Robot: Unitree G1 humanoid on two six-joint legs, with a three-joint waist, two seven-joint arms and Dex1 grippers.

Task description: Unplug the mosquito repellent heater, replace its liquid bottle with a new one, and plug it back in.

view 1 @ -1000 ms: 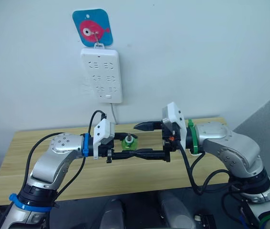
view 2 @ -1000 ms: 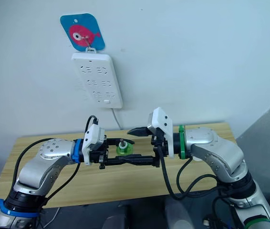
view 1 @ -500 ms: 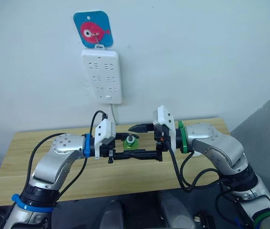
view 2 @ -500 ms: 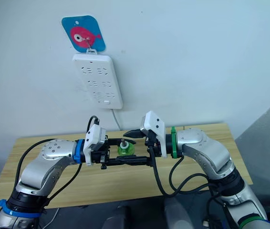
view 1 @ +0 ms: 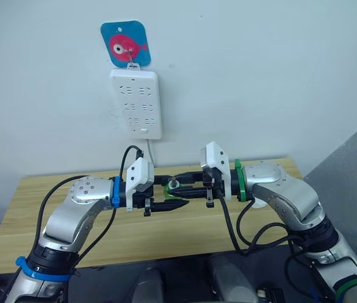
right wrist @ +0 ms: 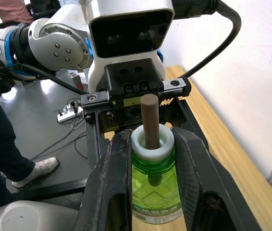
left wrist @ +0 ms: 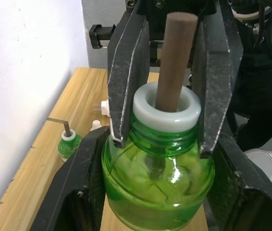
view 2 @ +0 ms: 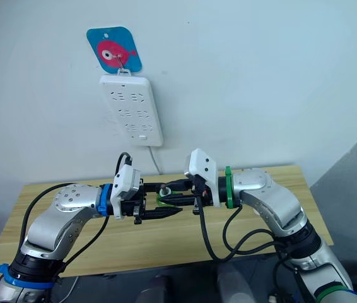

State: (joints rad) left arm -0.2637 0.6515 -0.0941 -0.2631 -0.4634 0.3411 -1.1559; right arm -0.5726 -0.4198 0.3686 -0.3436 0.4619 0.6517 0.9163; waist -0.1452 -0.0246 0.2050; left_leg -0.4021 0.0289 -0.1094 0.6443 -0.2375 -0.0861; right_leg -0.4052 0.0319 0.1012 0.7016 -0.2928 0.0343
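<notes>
A translucent green liquid bottle with a white collar and a bare brown wick hangs above the table between my two arms. My left gripper is shut on the bottle's body. My right gripper reaches in from the opposite side and is shut on the neck just under the collar; its black pads press on both sides. The white mosquito repellent heater lies on the table with its prongs showing. A second small green bottle with a white collar and a bare brown wick stands near it. Which bottle is the new one I cannot tell.
A long white power strip hangs on the wall under a blue fish plaque, its cord dropping behind the wooden table. A person's leg and shoe are on the floor beside the table.
My right gripper has moved left up to the bottle and its jaws have closed on the neck. The left gripper has kept its hold.
</notes>
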